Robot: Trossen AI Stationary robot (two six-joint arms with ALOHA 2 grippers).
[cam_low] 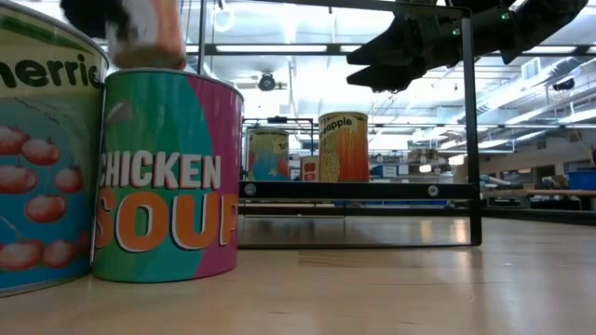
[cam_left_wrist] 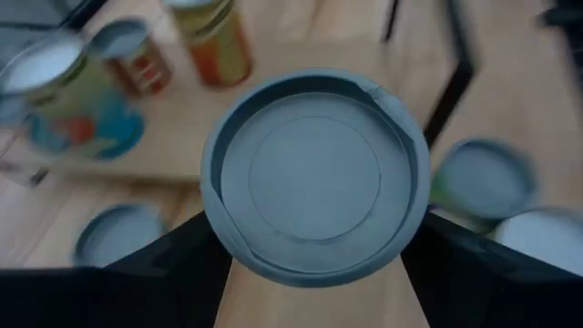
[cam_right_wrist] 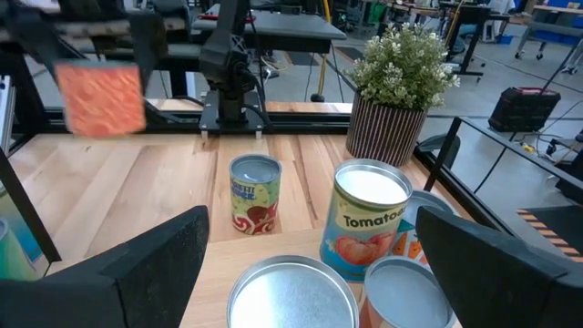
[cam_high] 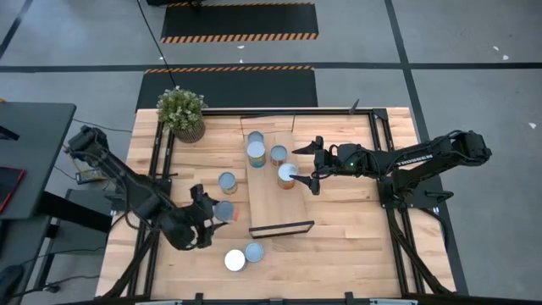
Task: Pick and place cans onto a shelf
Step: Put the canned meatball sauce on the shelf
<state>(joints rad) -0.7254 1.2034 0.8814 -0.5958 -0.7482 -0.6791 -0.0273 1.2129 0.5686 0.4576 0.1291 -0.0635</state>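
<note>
Grey floor [cam_high: 457,51] w/ hazard-stripe mats [cam_high: 240,21]; ceiling strip lights [cam_low: 279,48]; wood table [cam_high: 356,246].

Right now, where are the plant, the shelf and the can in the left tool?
plant [cam_high: 180,108], high view, leafy top.
shelf [cam_high: 273,206], high view, bare board.
can [cam_left_wrist: 314,173], left wrist view, lid centre, between the left tool [cam_left_wrist: 314,264] fingers.

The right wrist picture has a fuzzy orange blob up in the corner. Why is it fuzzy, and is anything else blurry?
In the right wrist view the orange can, held in the left end effector, is smeared, likely by motion. In the left wrist view that can's lid is sharp while the cans behind it go soft. In the low view, the near soup can looms huge.
</note>
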